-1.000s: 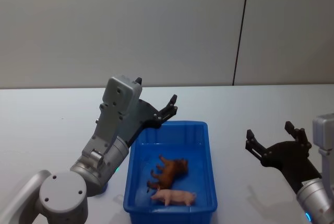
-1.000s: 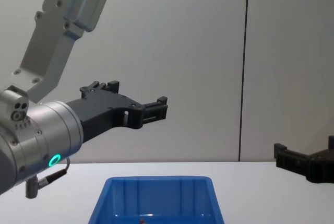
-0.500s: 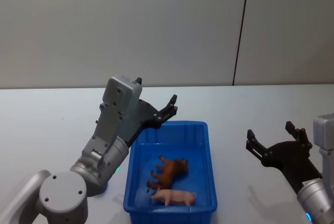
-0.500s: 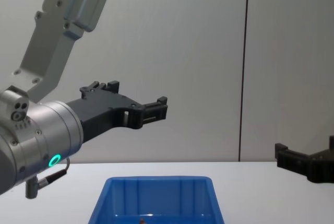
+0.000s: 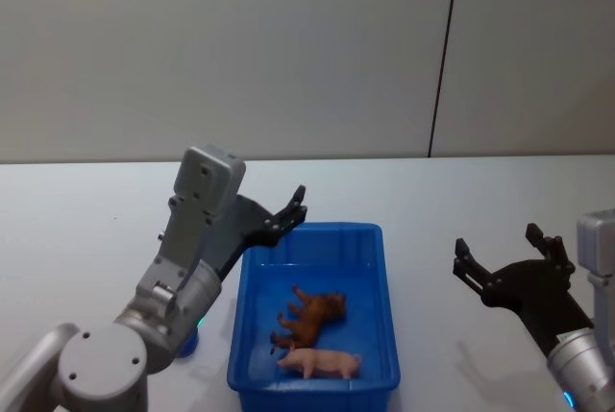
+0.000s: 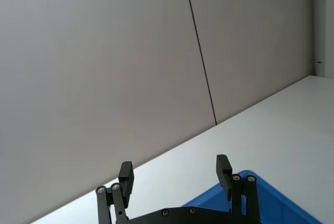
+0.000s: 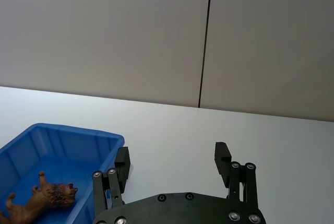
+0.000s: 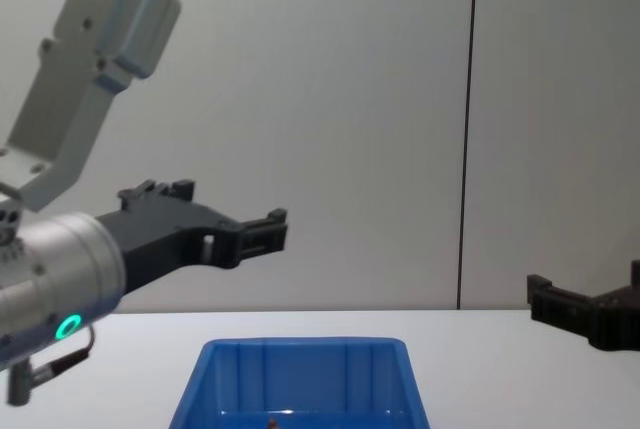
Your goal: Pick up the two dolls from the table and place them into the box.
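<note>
The brown doll (image 5: 312, 316) and the pink doll (image 5: 322, 364) are both lying on their sides inside the blue box (image 5: 312, 386), which is standing on the white worktop (image 5: 86, 210). The brown doll is resting near the middle of the box floor. The pink doll is lying just beside it, toward the near wall; whether the two are touching cannot be told. The left gripper (image 5: 285, 213) is hovering above the far left corner of the box, its jaws spread wide and holding nothing. The right gripper (image 5: 496, 246) is hanging over bare worktop to the right of the box and well apart from it, its jaws likewise parted and empty.
</note>
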